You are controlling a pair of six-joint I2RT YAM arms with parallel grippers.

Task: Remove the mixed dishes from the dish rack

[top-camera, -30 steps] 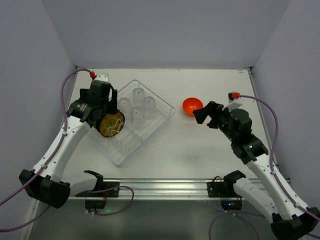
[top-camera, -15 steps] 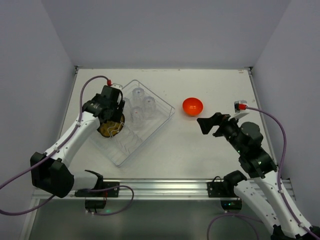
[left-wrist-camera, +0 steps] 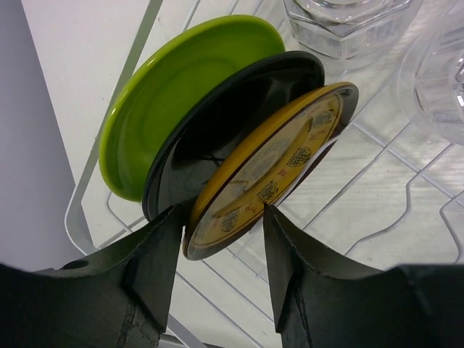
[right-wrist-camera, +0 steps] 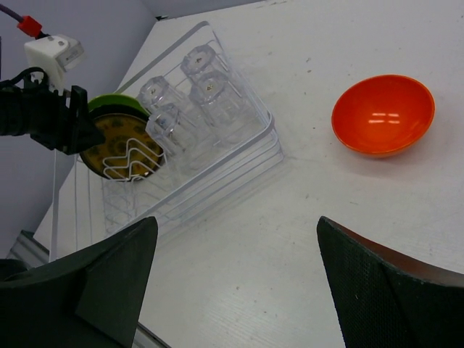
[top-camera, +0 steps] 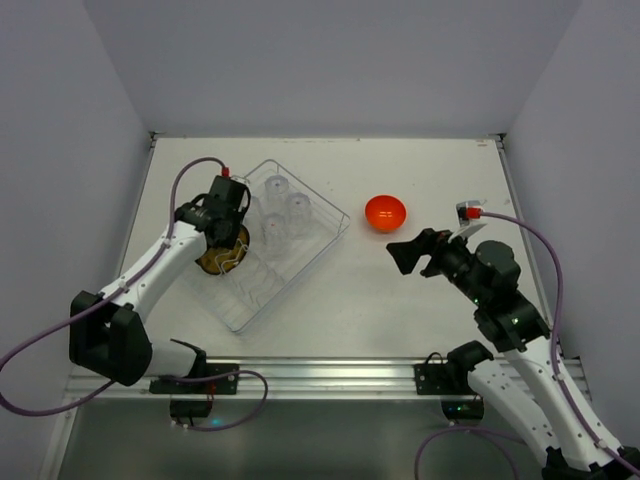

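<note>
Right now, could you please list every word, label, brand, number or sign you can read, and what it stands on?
No text can be read.
The yellow plate in the dish rack carries dark motifs and small red marks, too blurred to tell whether they are writing.

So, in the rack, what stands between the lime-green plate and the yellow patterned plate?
A black plate stands on edge between the lime-green plate and the yellow patterned plate; the left wrist view shows it.
</note>
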